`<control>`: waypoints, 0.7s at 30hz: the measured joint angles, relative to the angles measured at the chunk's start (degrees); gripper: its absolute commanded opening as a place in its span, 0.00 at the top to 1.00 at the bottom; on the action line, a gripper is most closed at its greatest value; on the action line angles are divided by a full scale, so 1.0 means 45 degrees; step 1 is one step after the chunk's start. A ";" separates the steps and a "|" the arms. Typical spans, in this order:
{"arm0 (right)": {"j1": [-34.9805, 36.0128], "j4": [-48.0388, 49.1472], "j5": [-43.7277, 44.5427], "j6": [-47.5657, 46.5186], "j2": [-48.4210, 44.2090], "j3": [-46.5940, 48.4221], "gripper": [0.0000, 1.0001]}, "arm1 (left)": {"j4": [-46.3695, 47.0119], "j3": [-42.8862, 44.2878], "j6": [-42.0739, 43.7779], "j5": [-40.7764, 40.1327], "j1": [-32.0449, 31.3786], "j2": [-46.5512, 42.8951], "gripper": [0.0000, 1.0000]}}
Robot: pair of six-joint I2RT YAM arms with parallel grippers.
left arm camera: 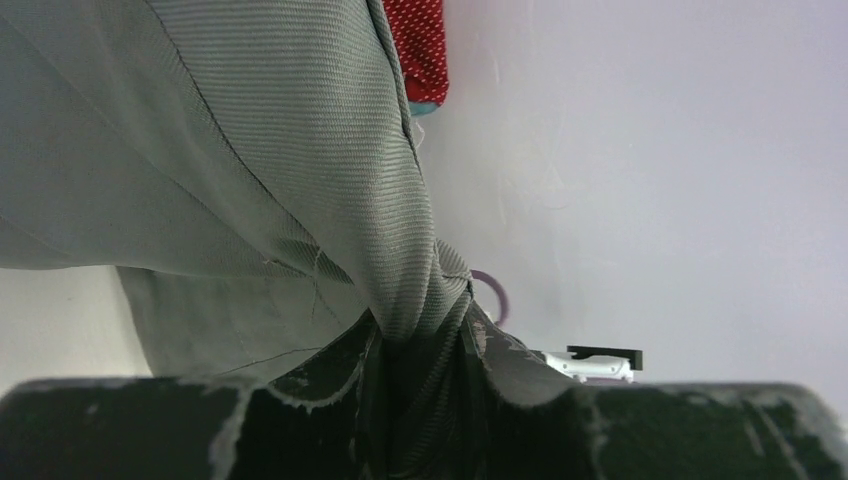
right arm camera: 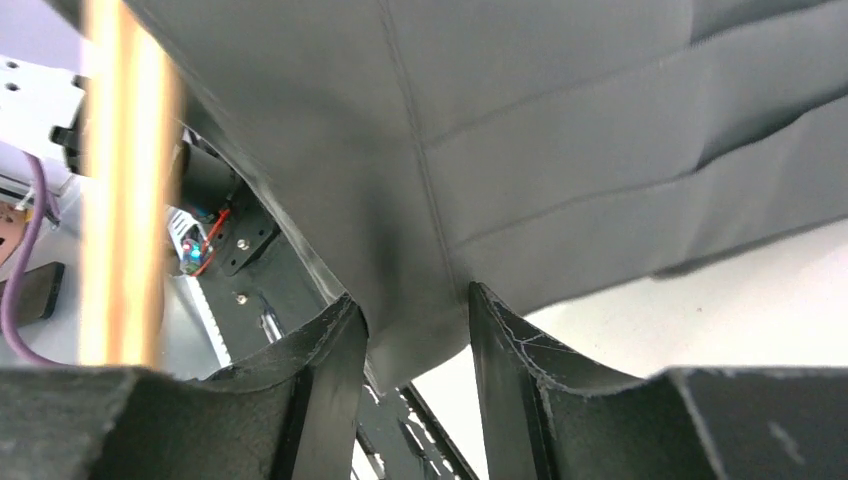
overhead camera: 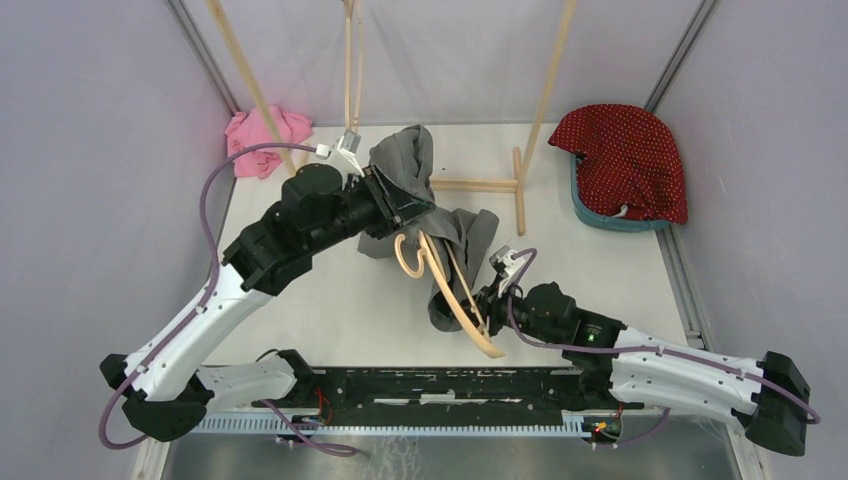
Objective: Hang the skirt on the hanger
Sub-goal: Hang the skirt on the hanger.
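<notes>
The grey skirt hangs lifted over the middle of the table. My left gripper is shut on a bunched fold of it; the cloth fills the left wrist view and is pinched between the fingers. A wooden hanger lies tilted against the skirt's lower part, hook toward the left gripper. My right gripper is at the skirt's lower edge beside the hanger. In the right wrist view the skirt's hem sits between the close-set fingers, and the hanger is a blur to their left.
A wooden rack's poles and low crossbar stand at the back. A pink cloth lies back left. A red dotted cloth covers a teal basket back right. Another wooden hanger hangs at the top centre.
</notes>
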 measured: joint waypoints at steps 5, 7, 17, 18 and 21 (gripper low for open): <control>0.0000 -0.0879 0.0724 -0.0015 0.0277 0.0102 0.51 | 0.0087 0.0515 0.0000 0.0010 0.0000 0.0068 0.97; 0.0000 -0.1209 0.0996 -0.0034 0.0340 0.0160 0.51 | 0.0097 0.0549 0.0000 0.0000 0.0000 0.0073 0.97; 0.0000 -0.1768 0.2064 -0.0466 0.0029 0.0398 0.49 | 0.0097 0.0549 0.0000 -0.0005 0.0010 0.0228 0.97; 0.0000 -0.1768 0.2171 -0.0559 0.0165 0.0554 0.49 | 0.0102 0.0549 0.0000 -0.0005 0.0010 0.0228 0.97; 0.0000 -0.1681 0.2438 -0.0782 0.0821 0.1098 0.50 | 0.0107 0.0549 0.0000 -0.0005 0.0010 0.0228 0.97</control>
